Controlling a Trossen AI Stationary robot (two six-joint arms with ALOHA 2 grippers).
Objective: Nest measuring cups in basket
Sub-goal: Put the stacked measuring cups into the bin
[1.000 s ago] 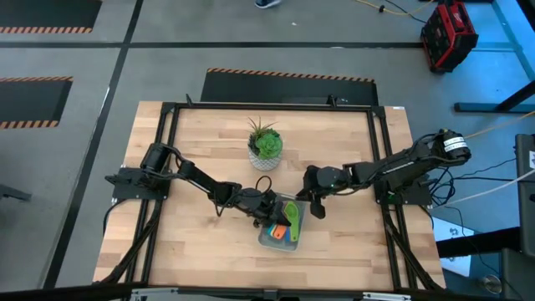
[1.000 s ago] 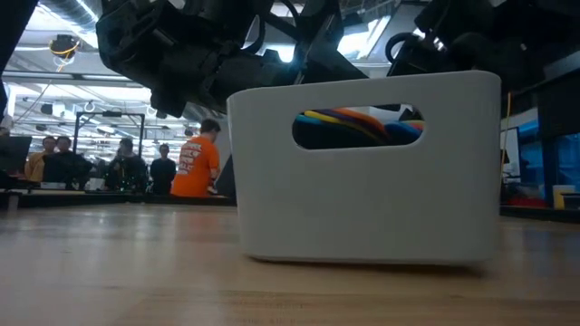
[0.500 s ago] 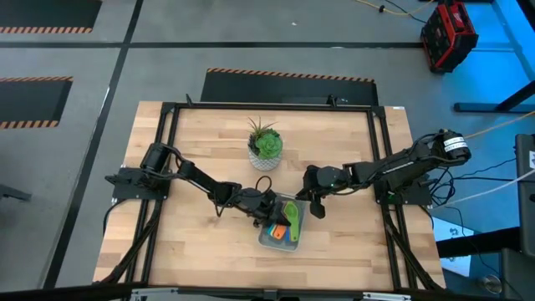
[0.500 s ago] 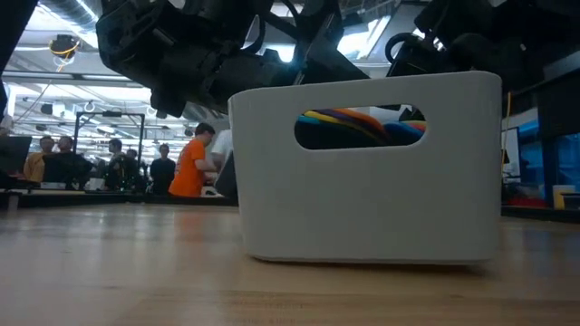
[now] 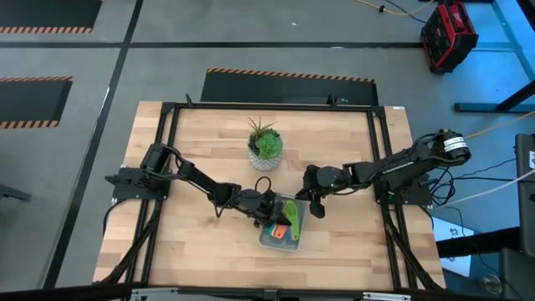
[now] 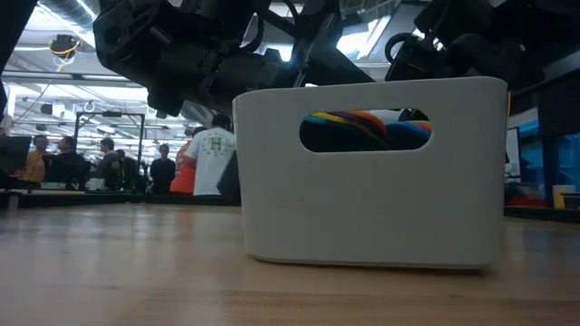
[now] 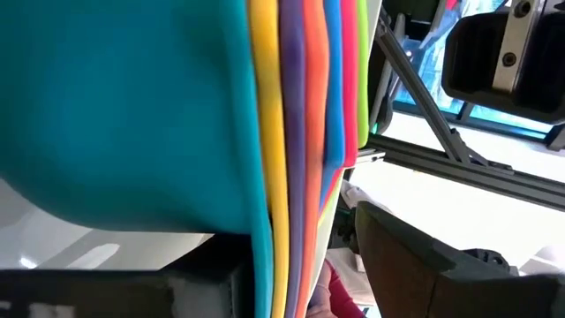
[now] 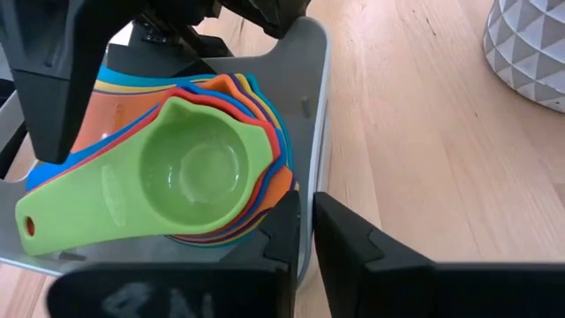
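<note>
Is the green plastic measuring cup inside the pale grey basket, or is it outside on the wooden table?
Inside. The green plastic measuring cup lies open side up on the stack of coloured cups, within the walls of the pale grey basket.

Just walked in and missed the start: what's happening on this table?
The measuring cups sit nested in the basket, green one on top. The left gripper reaches into the basket at the stack. The right gripper pinches the basket's rim. A potted plant stands farther back.
</note>
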